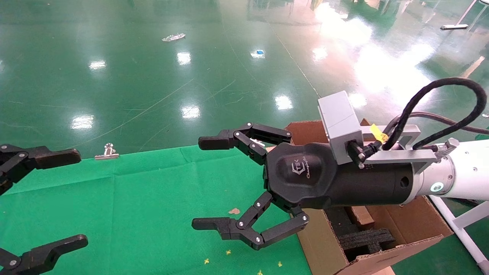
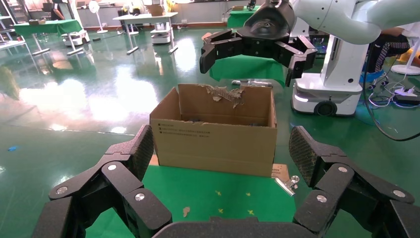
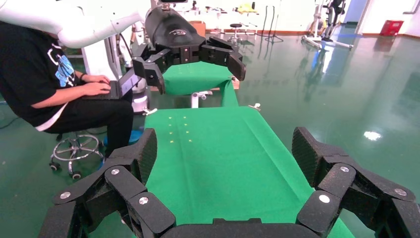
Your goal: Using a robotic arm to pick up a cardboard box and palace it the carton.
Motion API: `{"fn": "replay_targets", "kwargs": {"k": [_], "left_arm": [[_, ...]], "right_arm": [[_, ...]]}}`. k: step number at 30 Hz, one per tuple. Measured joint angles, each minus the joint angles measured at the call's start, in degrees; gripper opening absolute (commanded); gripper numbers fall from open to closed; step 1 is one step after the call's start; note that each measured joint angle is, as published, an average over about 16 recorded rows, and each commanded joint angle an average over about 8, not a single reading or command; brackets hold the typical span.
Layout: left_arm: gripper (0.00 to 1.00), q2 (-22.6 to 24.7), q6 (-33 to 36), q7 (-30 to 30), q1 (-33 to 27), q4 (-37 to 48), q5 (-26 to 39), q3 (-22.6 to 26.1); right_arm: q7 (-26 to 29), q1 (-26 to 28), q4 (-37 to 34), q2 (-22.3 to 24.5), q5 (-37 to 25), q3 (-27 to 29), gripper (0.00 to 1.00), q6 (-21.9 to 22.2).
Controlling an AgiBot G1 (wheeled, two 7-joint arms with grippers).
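Right now my right claw (image 1: 204,183) hangs with its fingers spread wide apart, gripping nothing, above the green-covered counter (image 1: 133,206). Behind it the robotic arm (image 1: 458,172) runs off toward 3 o'clock in the head view, with the grey box-shaped module (image 1: 340,126) and a looping black cable (image 1: 439,110) on top. Just past the wrist, at about 4 o'clock from the claw, the carton (image 1: 405,225) sits against the counter's right edge — flaps open, black foam inserts (image 1: 363,238) visible inside. From the left wrist view the same carton (image 2: 215,141) shows a torn back flap. A brown block (image 1: 361,214) lies inside beside the foam; whether that is the cardboard box I cannot tell.

My left claw (image 1: 57,198) is parked at 9 o'clock over the counter's left side — also open wide and empty. A metal binder clip (image 1: 107,151) sits on the counter's far edge, and small yellow specks (image 1: 228,252) and a brown scrap (image 1: 234,211) dot the cloth near the right claw.
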Motion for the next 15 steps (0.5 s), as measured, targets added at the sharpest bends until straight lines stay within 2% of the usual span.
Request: {"fn": "replay_targets", "kwargs": {"k": [15], "left_arm": [[1.00, 0.0, 0.0, 0.0, 0.0, 0.0, 0.0, 0.0]], "right_arm": [[0.1, 0.5, -0.3, 0.0, -0.3, -0.6, 1.00, 0.2]]}}
